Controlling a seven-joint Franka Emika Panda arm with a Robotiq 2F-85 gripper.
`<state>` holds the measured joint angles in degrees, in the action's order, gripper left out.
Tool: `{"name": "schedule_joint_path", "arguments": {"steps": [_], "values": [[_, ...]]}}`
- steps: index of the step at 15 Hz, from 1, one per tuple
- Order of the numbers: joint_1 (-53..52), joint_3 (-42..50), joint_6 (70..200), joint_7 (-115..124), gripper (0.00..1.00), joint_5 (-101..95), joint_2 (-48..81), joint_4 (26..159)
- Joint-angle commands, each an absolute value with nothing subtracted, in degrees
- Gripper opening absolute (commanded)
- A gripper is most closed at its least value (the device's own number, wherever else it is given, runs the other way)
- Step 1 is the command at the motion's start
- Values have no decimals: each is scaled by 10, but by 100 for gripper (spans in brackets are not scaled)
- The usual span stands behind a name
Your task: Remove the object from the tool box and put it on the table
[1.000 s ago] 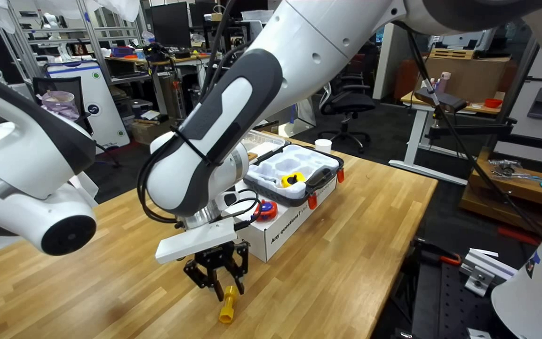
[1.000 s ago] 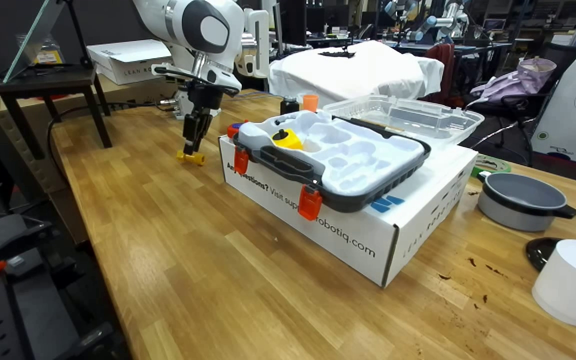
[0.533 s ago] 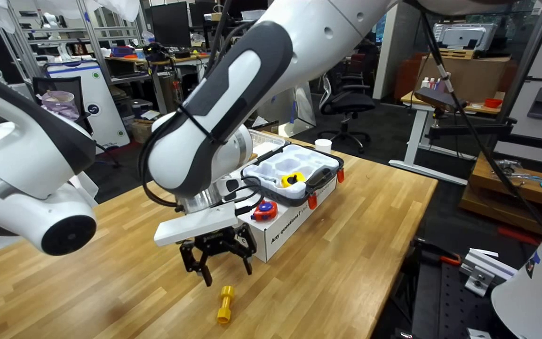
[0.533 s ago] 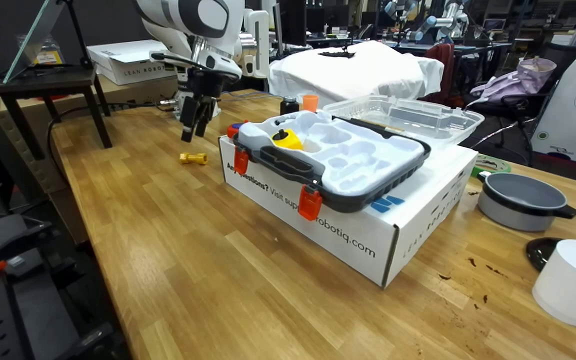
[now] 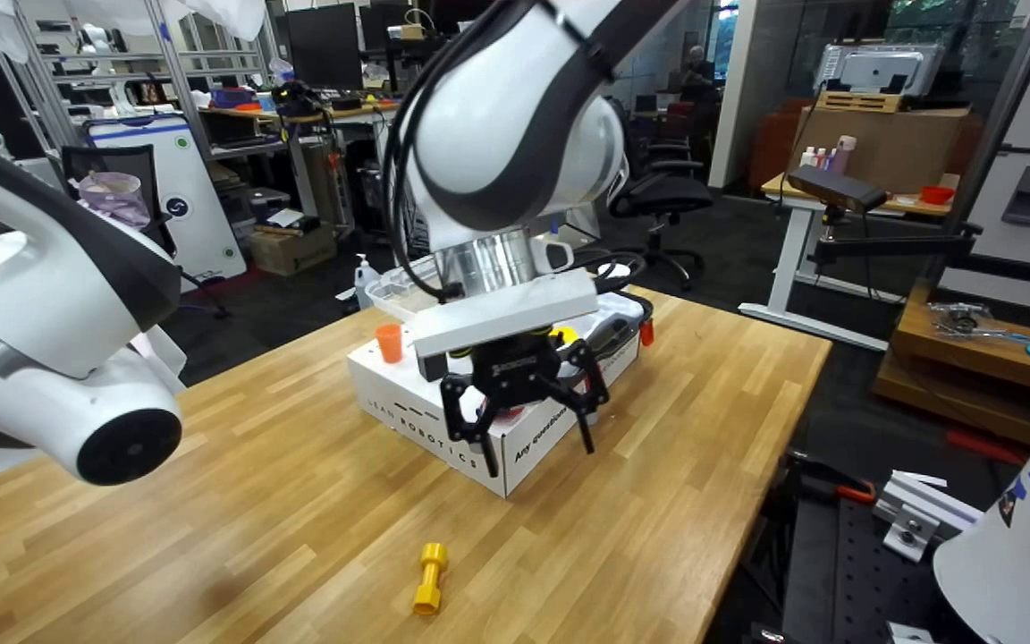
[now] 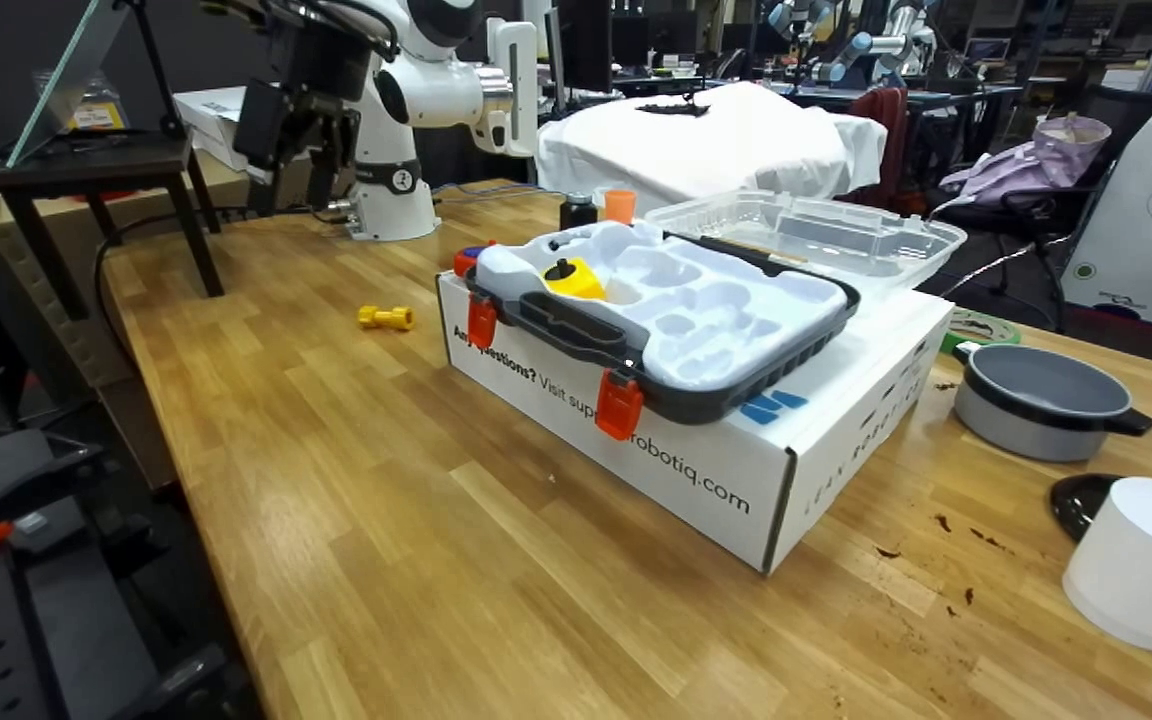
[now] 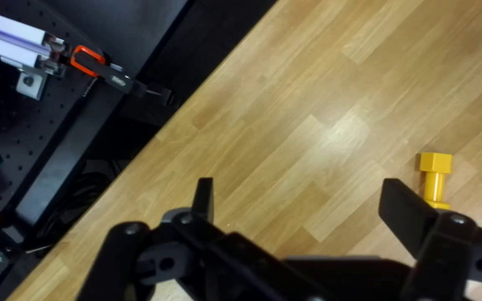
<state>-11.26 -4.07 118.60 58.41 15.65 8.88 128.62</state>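
White-and-black Franka arm (image 5: 472,125) slanting down from the top in an exterior view, silver wrist (image 5: 485,262) slightly tilted, black gripper (image 5: 540,458) hanging in midair, pointed downward, its two fingers (image 7: 406,215) spread wide apart in the wrist view.

one hand (image 5: 540,458) with two fingers (image 5: 487,452). on the tabletop (image 6: 356,520), one yellow bar (image 6: 386,318) and one white box (image 6: 686,458). one tool box (image 6: 706,402), with two red latches (image 6: 619,405) and one yellow block (image 6: 576,282) in it. one orange cup (image 6: 620,206), one white cup (image 6: 1141,565), one black jar (image 6: 578,211), one red piece (image 6: 469,261), one clear tub (image 6: 911,262), one grey pot (image 6: 1016,427), one black dish (image 6: 1076,505) and one roll of green tape (image 6: 1004,330).
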Motion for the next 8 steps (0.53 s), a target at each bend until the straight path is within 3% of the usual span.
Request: {"name": "schedule_joint_path", "arguments": {"steps": [1,8], "values": [[-101,-49,1186,582,100,157,66,1306],[-101,-51,1192,581,100,160,63,1318]]}}
